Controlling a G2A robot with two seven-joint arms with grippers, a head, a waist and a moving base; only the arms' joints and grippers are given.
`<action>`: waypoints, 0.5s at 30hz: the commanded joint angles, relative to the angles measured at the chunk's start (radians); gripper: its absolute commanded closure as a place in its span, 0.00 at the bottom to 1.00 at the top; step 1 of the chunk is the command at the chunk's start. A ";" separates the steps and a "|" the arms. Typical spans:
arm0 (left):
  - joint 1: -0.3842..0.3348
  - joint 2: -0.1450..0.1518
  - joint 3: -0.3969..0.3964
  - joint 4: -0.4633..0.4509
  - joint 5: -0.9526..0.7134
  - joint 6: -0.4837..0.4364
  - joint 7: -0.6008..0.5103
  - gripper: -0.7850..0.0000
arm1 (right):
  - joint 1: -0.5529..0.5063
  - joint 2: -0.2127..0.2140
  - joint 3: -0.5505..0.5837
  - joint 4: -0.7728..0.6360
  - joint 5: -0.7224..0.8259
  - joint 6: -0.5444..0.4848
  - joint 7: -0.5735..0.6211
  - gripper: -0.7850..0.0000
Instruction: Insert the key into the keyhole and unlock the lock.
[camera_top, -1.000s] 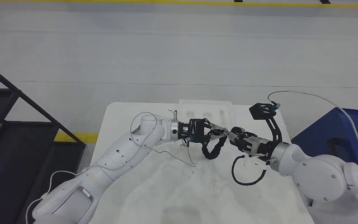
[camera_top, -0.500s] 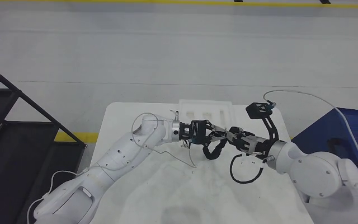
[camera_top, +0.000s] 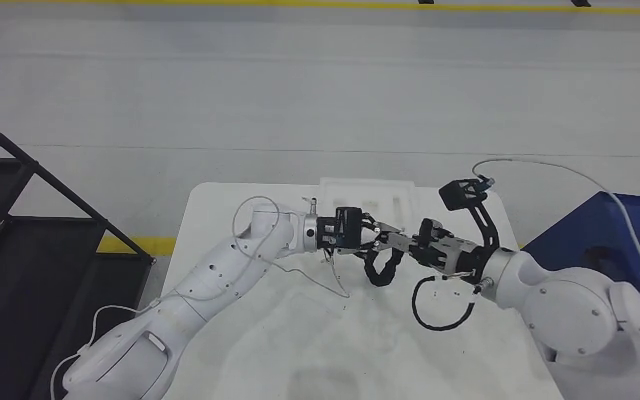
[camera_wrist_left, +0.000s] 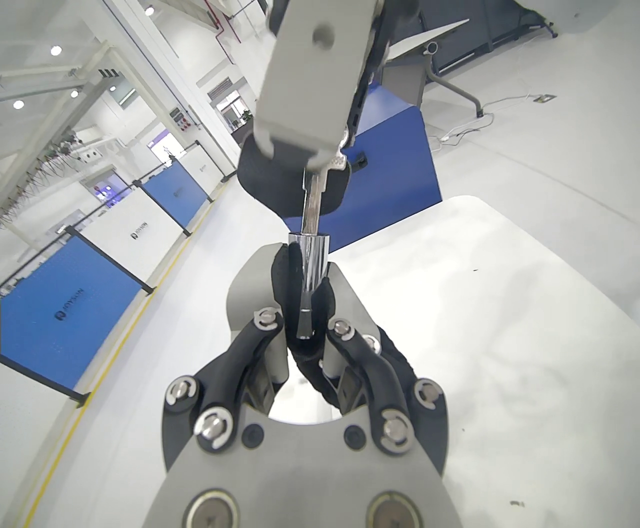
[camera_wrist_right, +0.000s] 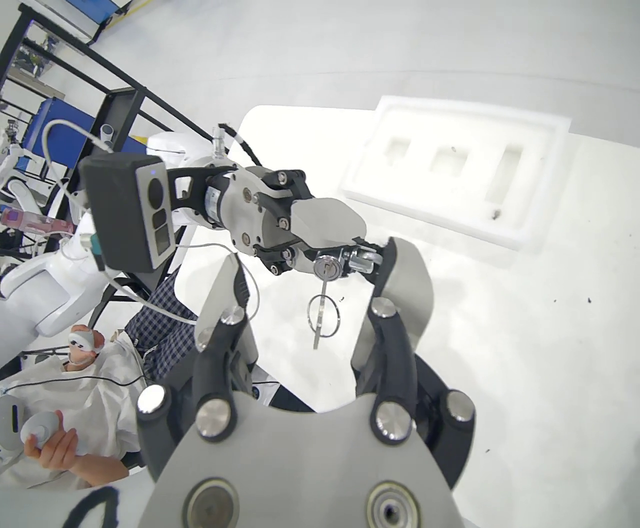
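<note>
My left tool (camera_wrist_left: 305, 300) is shut tight on the lock (camera_wrist_left: 315, 250). It holds the shiny round part up in the air over the counter (camera_wrist_left: 500, 325). The lock's black cord (camera_top: 382, 268) hangs down in a loop under it. My right tool (camera_wrist_right: 315, 265) faces it, nose to nose. Its fingers (camera_wrist_right: 397, 280) stand wide apart, one on each side of the key (camera_wrist_left: 312, 205). I can see a gap on both sides, so I think it is not squeezing the key. The tip of the key sits in the keyhole (camera_wrist_right: 327, 268), but a lot of its flat metal part shows outside the lock. A thin ring (camera_wrist_right: 324, 315) hangs from the key. Farther off, a white foam tray (camera_wrist_right: 440, 212) with three dents lies by the far edge of the counter. So the first bit looks partly done: the key has found the hole. I think what is left is to push the key all the way in, take hold of its head, turn it, and let the lock pop open. I cannot see any sign that the lock is open yet.
</note>
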 joint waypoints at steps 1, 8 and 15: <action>-0.008 0.000 -0.012 0.009 -0.031 -0.036 -0.008 1.00 | -0.007 0.005 0.002 -0.005 -0.041 -0.074 0.006 0.00; -0.024 0.003 -0.054 0.061 -0.204 -0.233 -0.101 1.00 | -0.029 0.020 -0.002 0.001 -0.127 -0.352 0.062 0.00; -0.070 0.013 0.006 0.073 -0.404 -0.243 -0.287 1.00 | -0.031 0.025 -0.040 0.003 -0.199 -0.412 0.108 0.00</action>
